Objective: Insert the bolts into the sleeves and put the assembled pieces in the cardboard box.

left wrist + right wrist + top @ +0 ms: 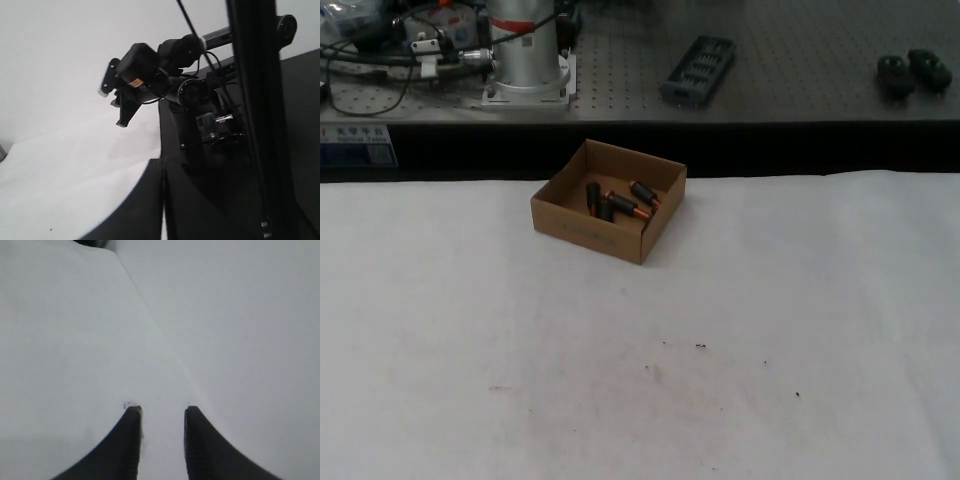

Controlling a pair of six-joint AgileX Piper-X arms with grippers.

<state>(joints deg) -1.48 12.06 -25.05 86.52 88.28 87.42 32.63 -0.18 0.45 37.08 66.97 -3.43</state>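
Observation:
An open cardboard box (582, 228) stands on the white sheet near its far edge, left of centre. Several black sleeves with orange bolts (623, 204) lie inside it. In the right wrist view my right gripper (162, 411) hangs close over bare white sheet, its fingers a little apart with nothing between them. In the left wrist view my left gripper (161, 164) shows as two dark fingers closed together over the sheet. Farther off in that view the other arm's gripper (121, 119) hangs above the sheet with its fingers pointing left.
Behind the white sheet (640, 380) runs a dark perforated bench with a metal column (525, 50), a black ribbed block (698, 68) and two dark round parts (913, 72). A black frame post (255, 100) and cables stand close to my left arm.

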